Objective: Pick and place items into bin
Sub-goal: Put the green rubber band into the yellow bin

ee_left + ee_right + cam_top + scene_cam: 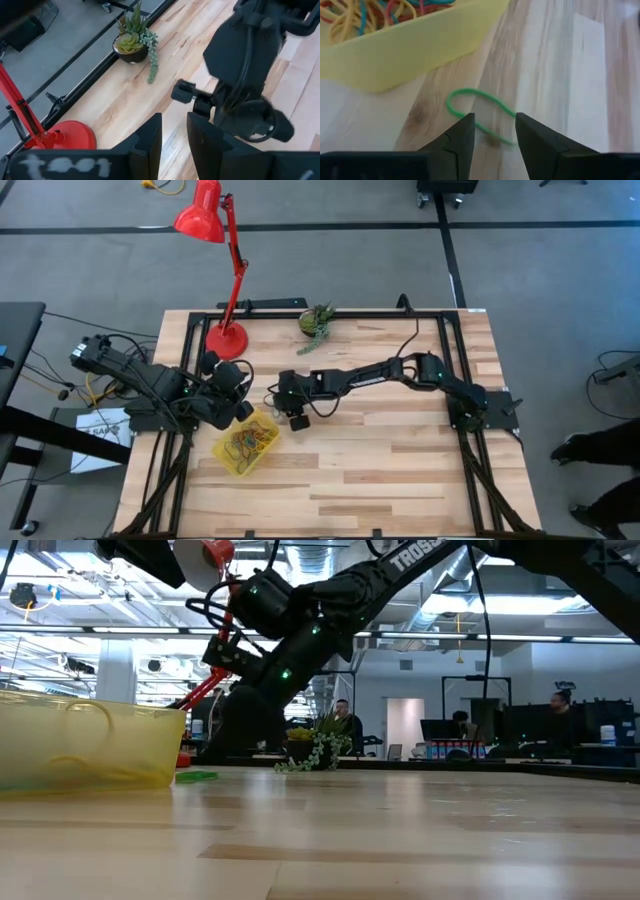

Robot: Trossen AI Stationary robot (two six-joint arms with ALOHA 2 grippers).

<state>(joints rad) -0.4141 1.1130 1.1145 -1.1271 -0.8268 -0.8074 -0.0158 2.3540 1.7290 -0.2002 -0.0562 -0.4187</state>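
Note:
One green rubber-band loop (476, 111) lies flat on the wood just outside the yellow bin's wall (420, 47); the low view also shows this loop (197, 776) on the table. The bin (246, 444) holds several tangled bands (375, 12) in yellow, red and blue. My right gripper (493, 131) is open and hangs above the green loop, one finger to each side of it, without touching it; it is also seen from above (297, 418). My left gripper (174, 135) waits, open by a narrow gap, at the table's left beside the bin (236, 398).
The red lamp's base (226, 340) stands at the far left of the table, its arm rising over the far edge. A small potted plant (316, 321) sits by the far edge. Bare wood stretches across the table's near and right parts.

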